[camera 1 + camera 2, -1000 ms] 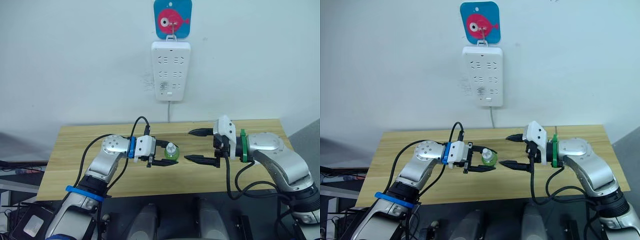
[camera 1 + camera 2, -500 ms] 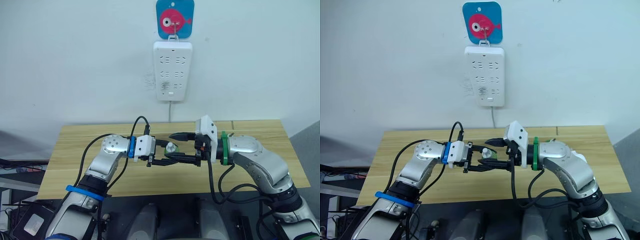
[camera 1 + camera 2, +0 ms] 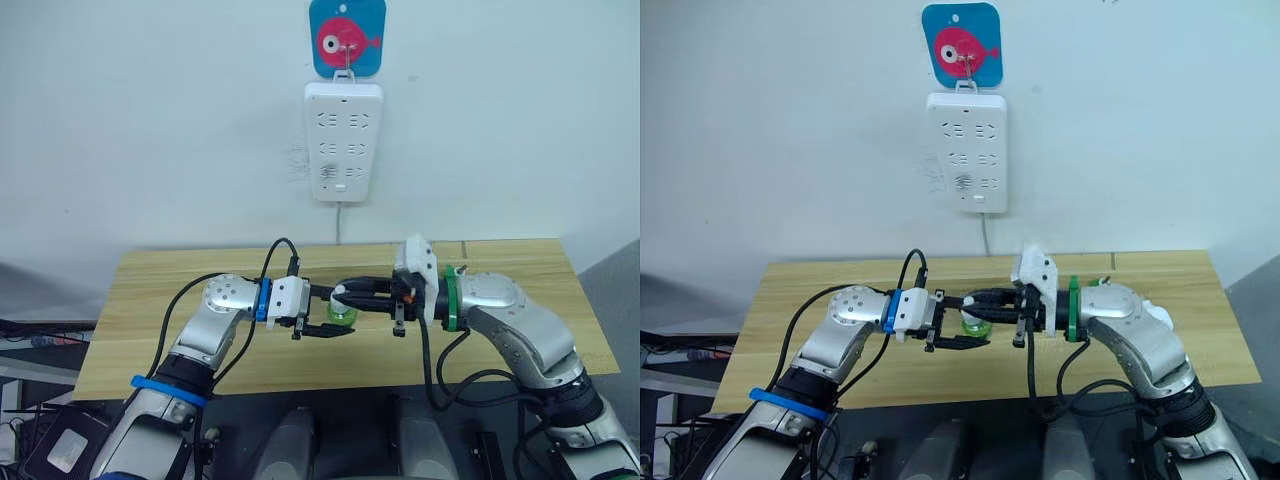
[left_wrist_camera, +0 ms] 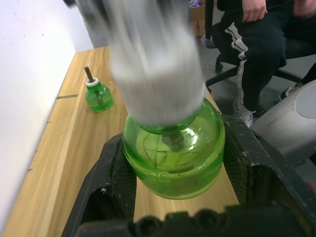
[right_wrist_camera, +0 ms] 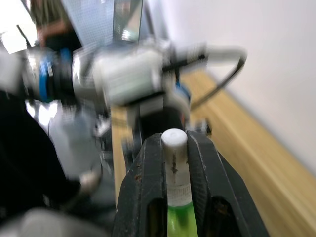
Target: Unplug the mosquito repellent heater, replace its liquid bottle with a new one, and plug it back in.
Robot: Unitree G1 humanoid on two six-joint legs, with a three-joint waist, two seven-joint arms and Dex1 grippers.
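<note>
My left gripper (image 3: 338, 311) is shut on the round body of a green liquid bottle (image 4: 173, 158), held above the wooden table (image 3: 150, 300). The bottle's white cap (image 5: 174, 140) points up. My right gripper (image 3: 349, 290) has come in from the right, and its black fingers (image 5: 150, 168) press on both sides of that cap. A second green bottle (image 4: 98, 94) with a bare dark wick stands upright on the table. The mosquito repellent heater is partly hidden behind my right arm.
A tall white power strip (image 3: 343, 140) hangs on the wall above the table from a blue fish hook (image 3: 346, 37); its sockets look empty. A seated person (image 4: 256, 29) in dark trousers is beyond the table's end.
My right gripper moved left from open and apart to the bottle and closed on its cap. My left gripper kept hold of the bottle in place.
</note>
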